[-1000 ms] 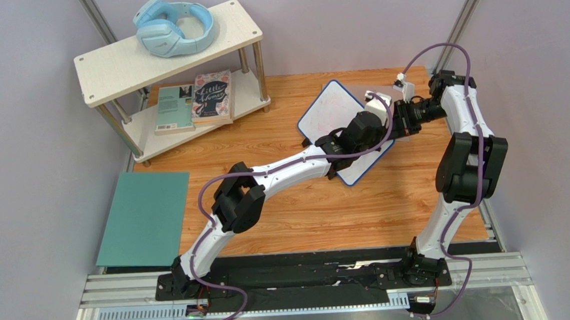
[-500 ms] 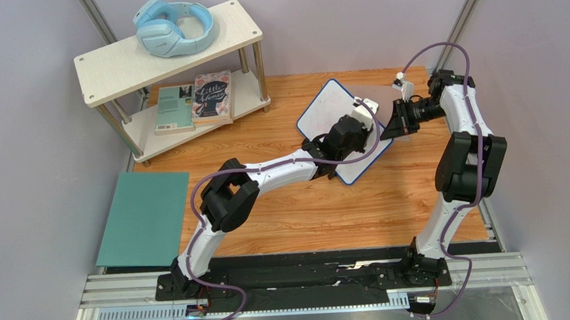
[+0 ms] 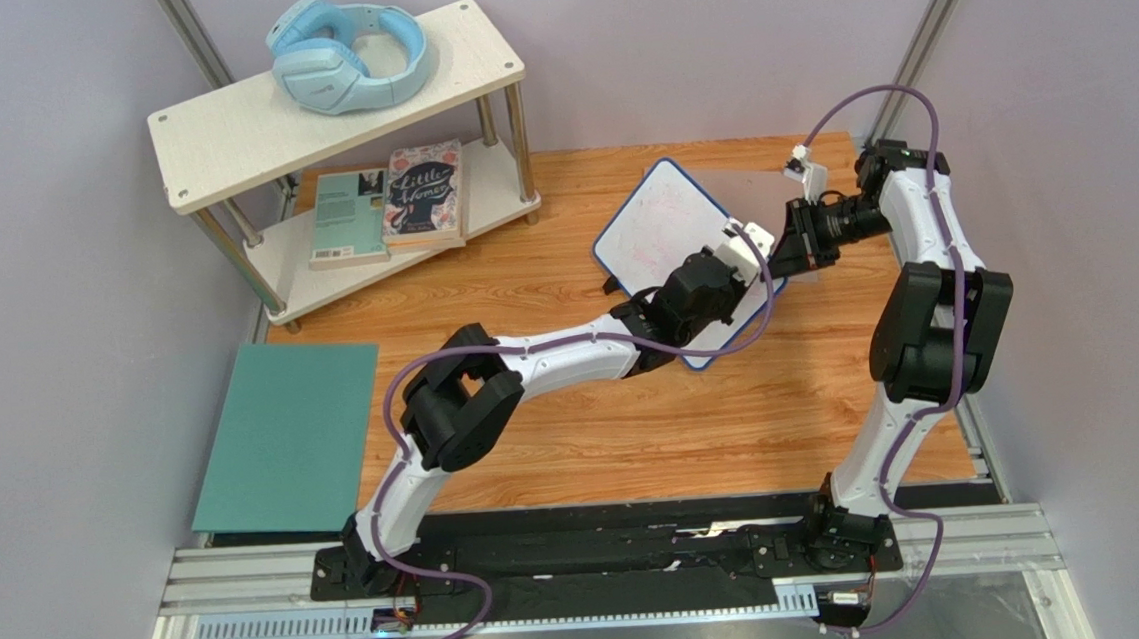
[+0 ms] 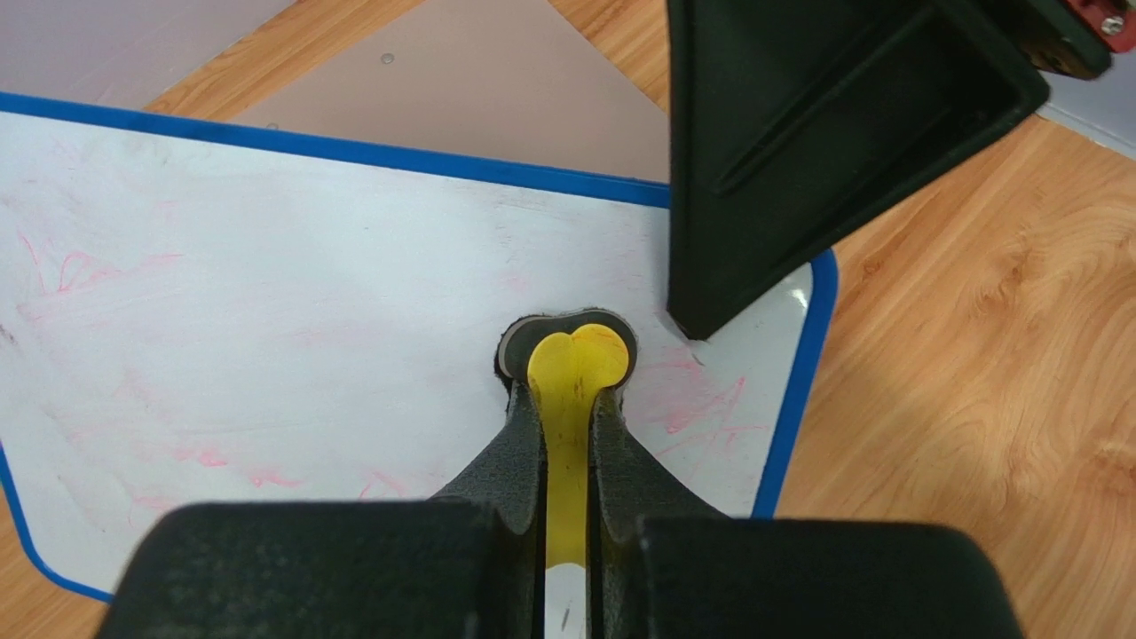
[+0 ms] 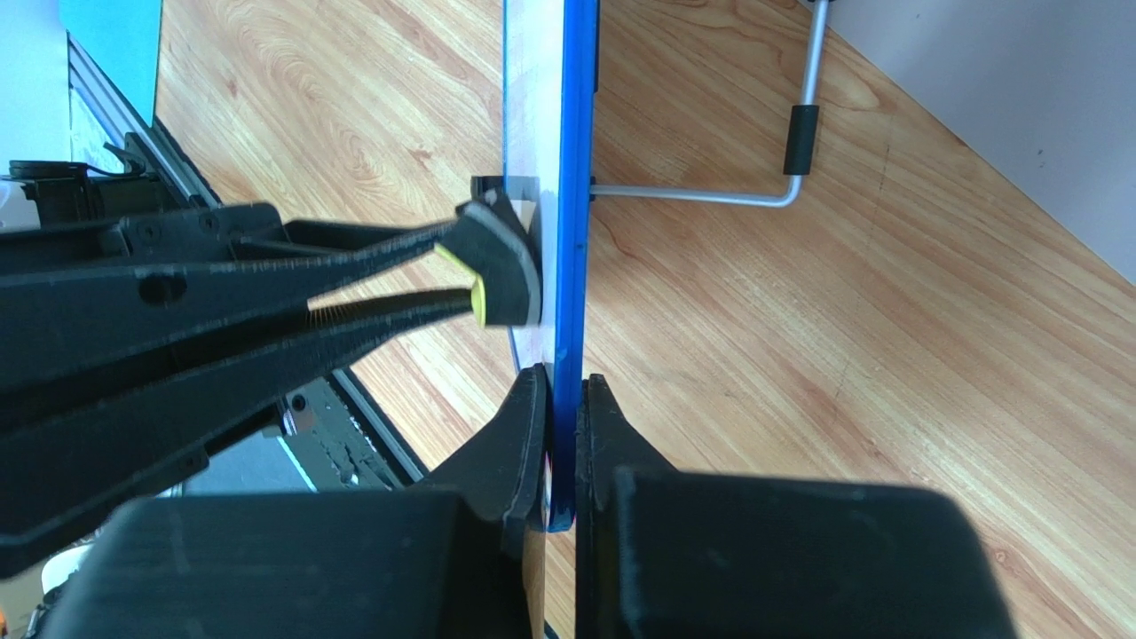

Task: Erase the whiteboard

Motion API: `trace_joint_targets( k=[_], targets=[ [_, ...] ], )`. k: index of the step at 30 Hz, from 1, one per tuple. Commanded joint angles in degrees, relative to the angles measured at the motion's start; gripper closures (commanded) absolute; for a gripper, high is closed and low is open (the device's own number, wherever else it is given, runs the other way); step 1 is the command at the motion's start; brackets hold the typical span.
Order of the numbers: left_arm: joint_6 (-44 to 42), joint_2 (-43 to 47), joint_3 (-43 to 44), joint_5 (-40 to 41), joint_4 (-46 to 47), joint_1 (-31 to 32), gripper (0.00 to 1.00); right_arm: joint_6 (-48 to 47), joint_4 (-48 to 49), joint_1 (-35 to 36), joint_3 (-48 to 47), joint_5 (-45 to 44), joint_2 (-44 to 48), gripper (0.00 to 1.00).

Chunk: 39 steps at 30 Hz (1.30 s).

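One edge of the whiteboard (image 3: 657,226), propped up at the back right of the table (image 3: 613,422), is pinched tight by the right tool (image 5: 562,400). A yellow eraser (image 4: 580,349) is gripped by the left tool (image 4: 570,389) and pressed on the board's face.

Work cell seen from above. The wooden tabletop (image 3: 643,420), plank-grained and evenly lit, serves as reference. At its far-left corner stands a white two-tier shelf (image 3: 216,134) on metal legs. Pale blue headphones (image 3: 347,57) lie on the upper board; a teal book (image 3: 347,218) and a patterned-cover book (image 3: 428,191) lie side by side on the lower one. A flat teal mat (image 3: 286,437) lies just beside its left edge, on the near half. Plain lilac-grey walls (image 3: 47,296) enclose it at left, back and right. An aluminium rail (image 3: 608,565) runs along its near edge. Slanted metal poles (image 3: 946,15) rise behind both far corners.
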<state>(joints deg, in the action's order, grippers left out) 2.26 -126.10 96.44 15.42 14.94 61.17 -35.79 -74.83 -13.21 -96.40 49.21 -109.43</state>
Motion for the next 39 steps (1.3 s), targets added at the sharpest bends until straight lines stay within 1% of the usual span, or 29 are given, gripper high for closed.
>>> trace_joint_targets(
  k=[1,2,6,13,17,22,24,27,33,34,36,37,39],
  targets=[
    [0.3,-3.7,-2.3,-8.9,-8.2,4.8,1.00,-4.5,1.1,2.1,-3.0,0.9,0.1,1.00],
    [0.0,-3.1,-3.6,-10.0,-7.6,5.1,1.00,-4.4,1.2,2.1,-3.1,1.0,0.0,1.00],
    [-2.0,-2.0,-5.1,-10.0,-6.9,6.5,1.00,-4.2,1.2,2.1,-3.4,1.3,-0.2,1.00],
    [-6.0,-2.0,-4.0,-11.0,-6.9,8.6,1.00,-4.2,1.4,2.1,-2.8,1.4,-0.5,1.00],
    [-5.0,-3.0,-2.7,-5.3,-8.1,8.0,1.00,-4.4,1.4,2.1,-2.7,1.4,-0.4,1.00],
    [-0.6,-2.6,-2.1,-5.3,-9.1,3.8,1.00,-4.6,1.4,2.1,-2.3,1.0,-0.3,1.00],
    [-1.4,-1.5,-3.0,-5.2,-7.3,3.1,1.00,-4.7,1.4,2.1,-2.4,0.8,-0.3,1.00],
    [-3.7,1.9,-5.8,-7.4,-4.4,3.0,1.00,-4.6,1.3,2.1,-2.5,0.8,-0.5,1.00],
    [-3.4,9.8,-11.4,-20.7,-4.5,4.2,1.00,-4.6,1.3,2.1,-3.0,0.7,-1.0,1.00],
    [-3.3,11.5,-12.3,-24.2,-4.9,4.7,1.00,-4.5,1.2,2.1,-3.3,0.6,-1.1,1.00],
    [-3.6,13.1,-13.0,-28.1,-6.6,5.1,1.00,-4.5,1.0,2.1,-3.4,0.4,-1.2,1.00],
    [-3.2,14.9,-14.3,-29.6,-6.8,5.2,1.00,-4.5,1.0,2.1,-3.6,0.3,-1.3,1.00],
    [-2.5,17.2,-16.6,-28.0,-4.7,5.0,1.00,-4.6,0.8,2.1,-3.8,0.2,-1.4,1.00]
  ],
)
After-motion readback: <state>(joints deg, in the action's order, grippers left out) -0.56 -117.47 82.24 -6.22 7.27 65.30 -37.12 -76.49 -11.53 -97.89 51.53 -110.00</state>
